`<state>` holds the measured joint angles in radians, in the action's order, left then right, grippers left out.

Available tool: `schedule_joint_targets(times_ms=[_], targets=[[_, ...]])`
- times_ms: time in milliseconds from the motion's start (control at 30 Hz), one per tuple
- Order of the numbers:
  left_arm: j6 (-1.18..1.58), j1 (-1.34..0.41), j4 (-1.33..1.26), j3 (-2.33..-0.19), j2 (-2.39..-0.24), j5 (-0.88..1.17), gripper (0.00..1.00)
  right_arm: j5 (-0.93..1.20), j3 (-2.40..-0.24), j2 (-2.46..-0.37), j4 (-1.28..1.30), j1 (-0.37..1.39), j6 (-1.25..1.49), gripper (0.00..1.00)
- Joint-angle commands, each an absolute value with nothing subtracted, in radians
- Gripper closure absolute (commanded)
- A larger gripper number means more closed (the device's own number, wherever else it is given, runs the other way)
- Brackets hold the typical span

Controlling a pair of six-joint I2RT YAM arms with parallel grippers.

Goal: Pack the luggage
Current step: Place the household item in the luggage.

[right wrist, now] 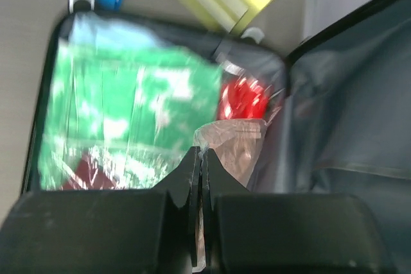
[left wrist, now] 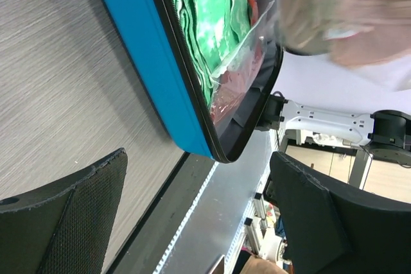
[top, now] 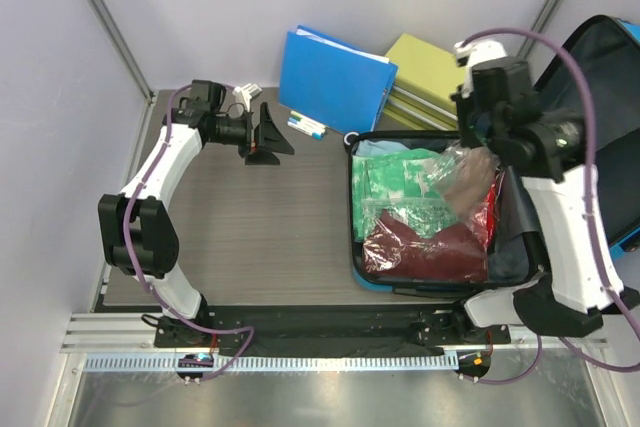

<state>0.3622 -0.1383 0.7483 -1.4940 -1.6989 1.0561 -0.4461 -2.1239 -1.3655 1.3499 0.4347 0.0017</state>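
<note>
The blue luggage (top: 358, 272) lies open on the table's right side, its lid (top: 610, 107) up against the right wall. Inside lie clear-bagged clothes: green (top: 400, 187), dark red (top: 425, 252) and bright red (top: 490, 217). My right gripper (top: 478, 152) hangs over the case and is shut on the edge of a clear bag holding a tan-brown garment (top: 465, 179); in the right wrist view the bag (right wrist: 234, 145) dangles from the closed fingertips (right wrist: 201, 153). My left gripper (top: 272, 137) is open and empty just left of the table's middle. Its wrist view shows the luggage's blue rim (left wrist: 154, 62).
A flat blue folder (top: 330, 77) and a yellow-green drawer box (top: 425, 72) lean at the back. Small pens or markers (top: 305, 125) lie by the folder. A metal rail (top: 300, 359) runs along the near edge.
</note>
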Motion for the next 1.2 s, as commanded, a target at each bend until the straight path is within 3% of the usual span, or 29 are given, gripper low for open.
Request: schedule_joint_targets(times_ms=[0, 200, 233, 300, 367, 433, 533, 667, 767, 867, 1167], targets=[[0.35, -0.141, 0.727, -1.493, -1.689, 1.08, 0.08, -0.226, -1.868, -1.426, 1.416, 0.434, -0.011, 0.94], [0.315, -0.14, 0.761, -1.47, -1.681, 1.043, 0.08, -0.086, -1.714, -1.505, 1.296, 0.512, 0.058, 0.94], [0.307, -0.143, 0.771, -1.471, -1.68, 1.029, 0.08, -0.028, -1.713, -1.511, 1.26, 0.52, 0.078, 0.89], [0.285, -0.149, 0.804, -1.479, -1.68, 0.996, 0.08, 0.033, -1.727, -1.537, 1.236, 0.538, 0.103, 0.78], [0.267, -0.158, 0.818, -1.476, -1.68, 0.985, 0.08, 0.1, -1.735, -1.552, 1.235, 0.543, 0.123, 0.43], [0.262, -0.169, 0.822, -1.465, -1.678, 0.976, 0.08, 0.118, -1.75, -1.562, 1.256, 0.543, 0.127, 0.2], [0.259, -0.184, 0.816, -1.442, -1.677, 0.957, 0.08, 0.101, -1.801, -1.526, 1.281, 0.545, 0.156, 0.04], [0.259, -0.202, 0.795, -1.408, -1.677, 0.943, 0.08, -0.046, -1.827, -1.465, 1.293, 0.5, 0.23, 0.0], [0.255, -0.216, 0.79, -1.405, -1.687, 0.942, 0.08, -0.109, -1.708, -1.399, 1.258, 0.391, 0.313, 0.0], [0.252, -0.233, 0.781, -1.408, -1.695, 0.937, 0.08, -0.1, -1.475, -1.319, 1.146, 0.301, 0.376, 0.0], [0.278, -0.253, 0.749, -1.404, -1.703, 0.862, 0.08, 0.037, -1.118, -1.255, 0.993, 0.25, 0.5, 0.01]])
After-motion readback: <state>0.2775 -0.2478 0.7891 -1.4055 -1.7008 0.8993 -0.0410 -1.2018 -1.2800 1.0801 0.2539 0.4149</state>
